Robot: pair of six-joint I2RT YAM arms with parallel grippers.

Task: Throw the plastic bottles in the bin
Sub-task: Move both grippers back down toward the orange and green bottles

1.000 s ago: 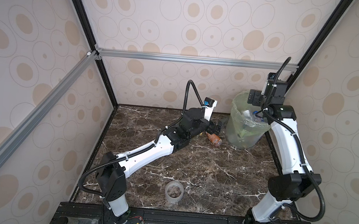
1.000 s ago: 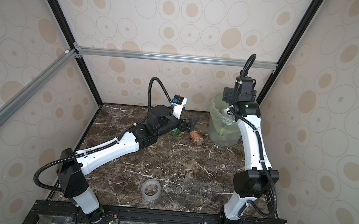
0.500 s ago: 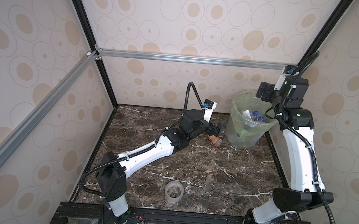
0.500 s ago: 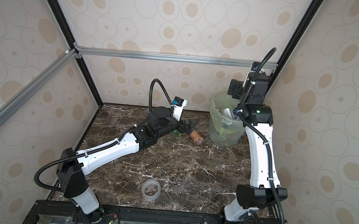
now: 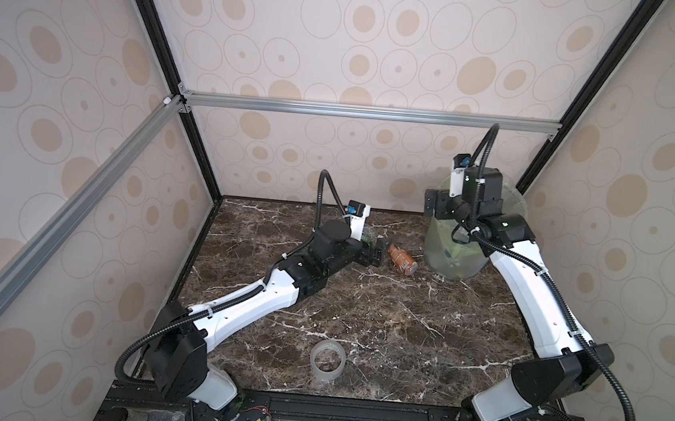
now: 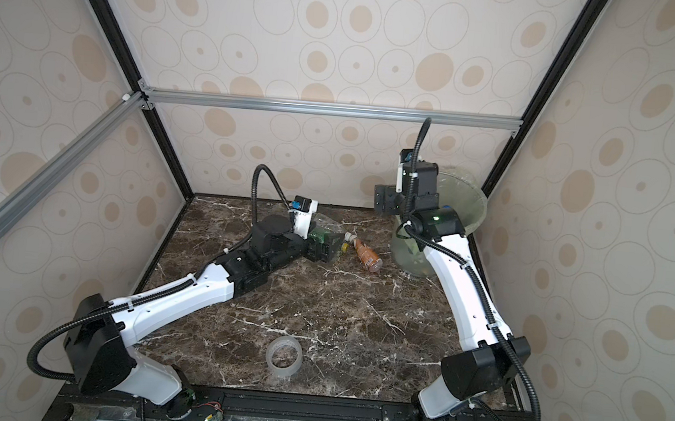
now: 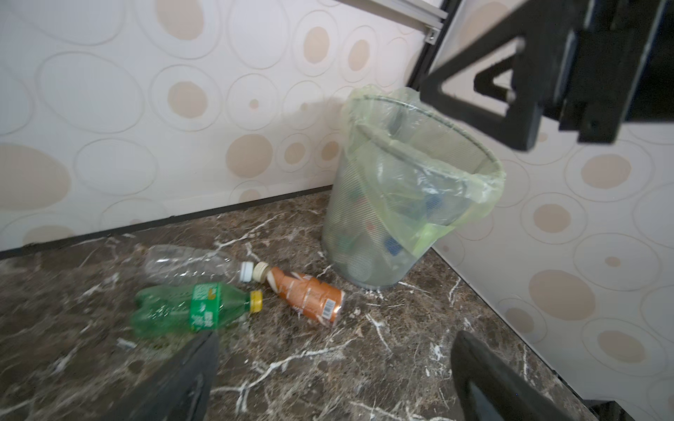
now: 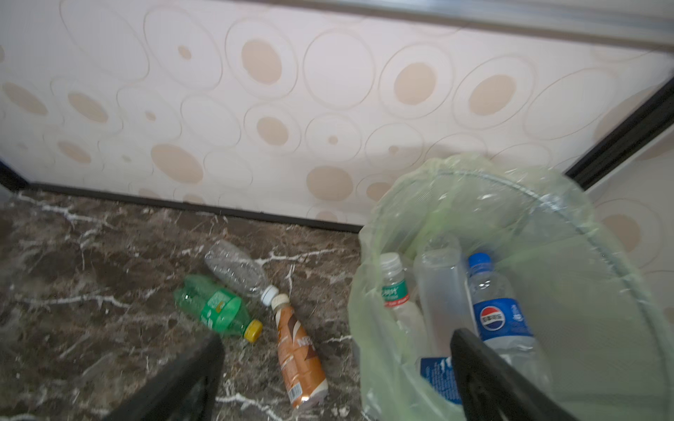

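L hand [image 7: 335,339] is held well above the table [image 7: 364,368], jaws wide apart, nothing clamped. Ahead of and below one finger [image 7: 182,379] the green bottle [image 7: 189,310] is laid on its side, yellow cap pointed toward the bin [image 7: 368,204]. It has no contact w/ that finger. Behind it, nearer the back wall, the clear bottle [image 7: 189,264] is laid flat. Its white cap is almost against the cream cap of the brown bottle [image 7: 306,295]. The brown bottle is found btw. the green one and the bin, near the bin's foot but apart from it.

R hand [image 8: 333,342] is held high beside the bin's rim, jaws likewise wide apart and empty. One finger [image 8: 485,382] is seen over the bin's mouth, the other over the table. Inside the pale green liner several bottles are seen, incl. a blue-capped bottle [image 8: 499,313] and a white-capped bottle [image 8: 394,288] w/ green label. The 3 loose bottles are seen below the R hand and off to one side, well apart from it.

The bin is set in the table's back right corner. A tape roll [image 5: 327,360] is seen near the front edge, well apart from both hands.
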